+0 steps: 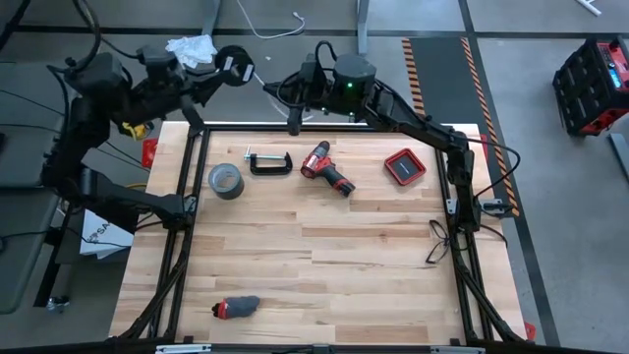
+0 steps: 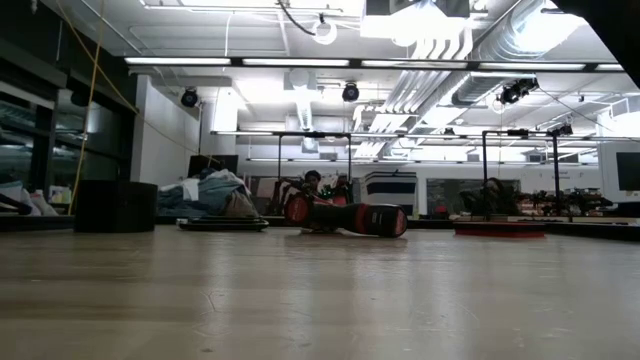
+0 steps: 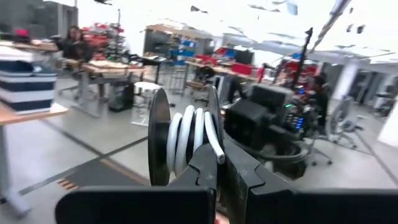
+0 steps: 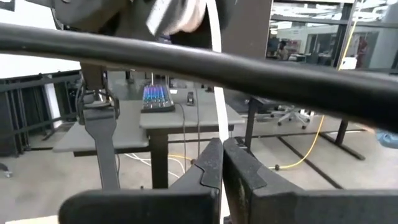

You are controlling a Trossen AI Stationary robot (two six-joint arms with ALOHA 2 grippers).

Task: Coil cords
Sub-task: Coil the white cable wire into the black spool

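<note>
Left wrist view: the left gripper (image 3: 219,163) is clenching the cords (image 3: 189,134), wound around a black spool beyond the table's far edge. Light, limp cable; grip the strand. The right gripper (image 4: 222,163) is pinching the white strand.

Your table (image 1: 324,246) carries a back row, left to right: tape roll (image 1: 225,181), C-clamp (image 1: 269,162), cordless drill (image 1: 326,169), small square tray (image 1: 404,166). A pair of glasses (image 1: 438,242) lies at the right edge, just beside the frame post. A small flashlight-like tool (image 1: 236,308) lies alone near the front left, well apart from the row. Both arms sit beyond the back edge: your left gripper (image 1: 234,65) at the back left with the cord (image 3: 189,137) wound on a spool between its fingers, your right gripper (image 1: 294,123) just behind the C-clamp.
</note>
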